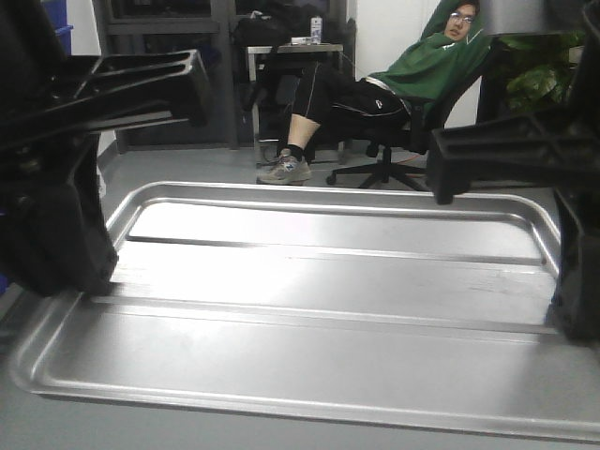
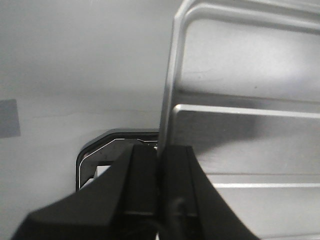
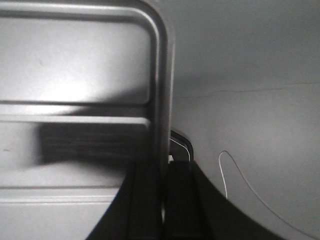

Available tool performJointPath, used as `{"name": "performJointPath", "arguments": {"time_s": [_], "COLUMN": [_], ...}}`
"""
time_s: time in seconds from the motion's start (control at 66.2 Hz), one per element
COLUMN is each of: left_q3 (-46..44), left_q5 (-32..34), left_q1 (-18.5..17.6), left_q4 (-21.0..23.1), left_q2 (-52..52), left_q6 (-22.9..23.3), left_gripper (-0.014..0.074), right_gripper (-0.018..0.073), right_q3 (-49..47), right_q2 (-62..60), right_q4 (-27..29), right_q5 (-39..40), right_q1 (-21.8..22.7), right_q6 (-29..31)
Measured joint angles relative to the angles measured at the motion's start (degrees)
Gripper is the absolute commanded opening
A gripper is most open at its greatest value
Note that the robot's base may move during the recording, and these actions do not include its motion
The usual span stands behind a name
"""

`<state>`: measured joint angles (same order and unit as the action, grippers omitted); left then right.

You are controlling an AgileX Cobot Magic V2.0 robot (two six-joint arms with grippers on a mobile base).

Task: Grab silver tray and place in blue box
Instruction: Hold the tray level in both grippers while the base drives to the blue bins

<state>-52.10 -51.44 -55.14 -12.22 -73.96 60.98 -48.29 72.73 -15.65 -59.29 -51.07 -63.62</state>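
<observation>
I see a man (image 1: 412, 70) slouched in a chair (image 1: 382, 172); shelving (image 1: 169, 84) left of it, plant (image 1: 539, 75) right, grey floor (image 1: 178, 164).

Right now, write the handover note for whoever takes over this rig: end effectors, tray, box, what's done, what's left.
Left end effector: shut on the left rim of the silver tray.
Right end effector: shut on the tray's right rim.
Tray: roughly level between the two arms, over a grey surface. Whether it is lifted clear cannot be told.
Blue box: not clearly in any view.
Done: two-sided grasp on the tray.
Left: carry the tray to the box, lower it inside, release both sides.
</observation>
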Motion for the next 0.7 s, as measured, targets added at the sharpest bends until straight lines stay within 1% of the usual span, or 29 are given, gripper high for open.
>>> {"name": "performJointPath", "arguments": {"time_s": [0.695], "left_q3": [0.0], "left_q5": [0.09], "left_q1": [0.0], "left_q4": [0.0], "left_q2": [0.0], "left_q6": [0.0], "left_gripper": [-0.0104], "right_gripper": [0.0057], "right_q3": [0.0], "right_q2": [0.0], "right_q4": [0.0], "right_q5": [-0.1], "right_q1": [0.0], "right_q6": [0.0]}}
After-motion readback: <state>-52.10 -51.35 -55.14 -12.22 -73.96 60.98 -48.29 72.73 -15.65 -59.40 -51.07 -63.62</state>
